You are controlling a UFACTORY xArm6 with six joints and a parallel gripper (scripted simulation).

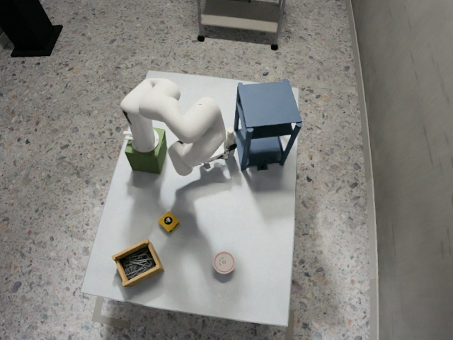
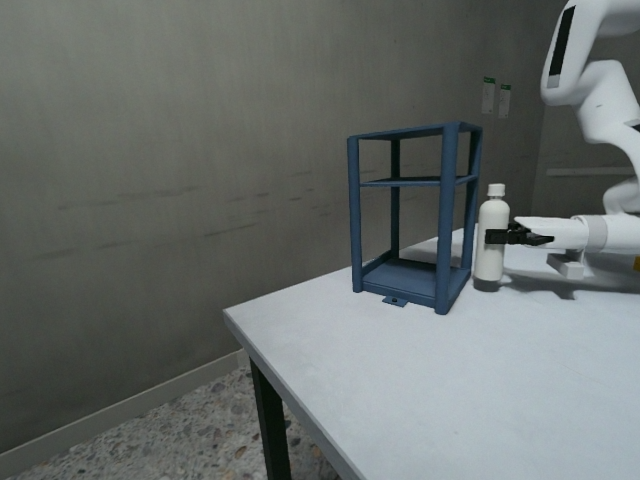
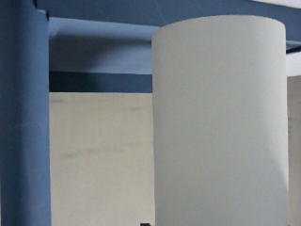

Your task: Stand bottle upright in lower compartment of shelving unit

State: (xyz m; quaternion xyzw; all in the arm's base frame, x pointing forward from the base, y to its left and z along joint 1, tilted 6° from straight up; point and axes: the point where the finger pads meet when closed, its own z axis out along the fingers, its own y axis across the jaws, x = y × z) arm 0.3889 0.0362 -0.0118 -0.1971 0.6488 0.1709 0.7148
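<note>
The bottle (image 2: 490, 238) stands upright, cap up, just outside the shelving unit (image 2: 445, 217), seemingly barely off the bench (image 2: 465, 387). My hand (image 2: 497, 236) is clamped around its middle. I'd keep it vertical, lift over the lip, and avoid the post.

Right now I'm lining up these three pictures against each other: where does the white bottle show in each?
Top: bottle mostly hidden by the arm, just left of the blue shelf.
Exterior: upright at right of centre, held by the pincer, beside the shelf's right posts.
Wrist: its white body fills the right half.
Shared landmark: the shelf's blue post.
</note>
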